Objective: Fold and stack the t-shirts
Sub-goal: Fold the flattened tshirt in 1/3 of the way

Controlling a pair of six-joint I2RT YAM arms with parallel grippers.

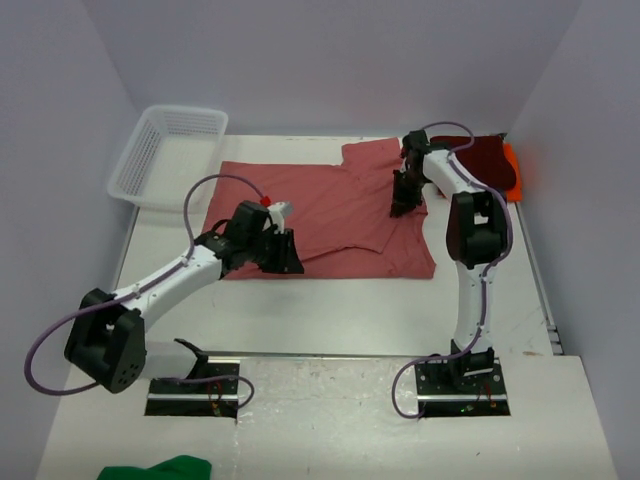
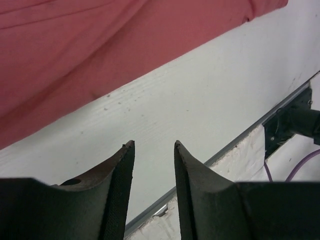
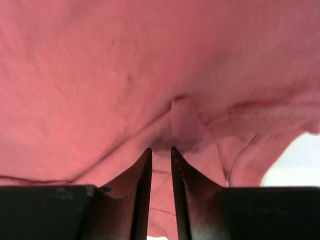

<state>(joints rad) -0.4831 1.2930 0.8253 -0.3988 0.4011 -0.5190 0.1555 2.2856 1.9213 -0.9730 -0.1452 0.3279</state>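
A faded rose t-shirt (image 1: 330,205) lies spread across the middle of the table, one sleeve toward the back. My left gripper (image 1: 285,256) hovers at the shirt's near hem. In the left wrist view it (image 2: 154,145) is open over bare white table with nothing between its fingers, and the rose shirt (image 2: 100,45) fills the upper part. My right gripper (image 1: 402,196) is down on the shirt's right side. In the right wrist view its jaws (image 3: 161,150) stand nearly together, with a raised fold of the rose cloth (image 3: 182,122) just beyond their tips. A dark maroon t-shirt (image 1: 484,158) lies on a bright orange one (image 1: 513,166) at the back right.
A white mesh basket (image 1: 170,150) stands at the back left corner. A green cloth (image 1: 165,468) lies at the bottom edge in front of the arm bases. A metal strip (image 2: 235,145) marks the table's near edge, close behind my left gripper.
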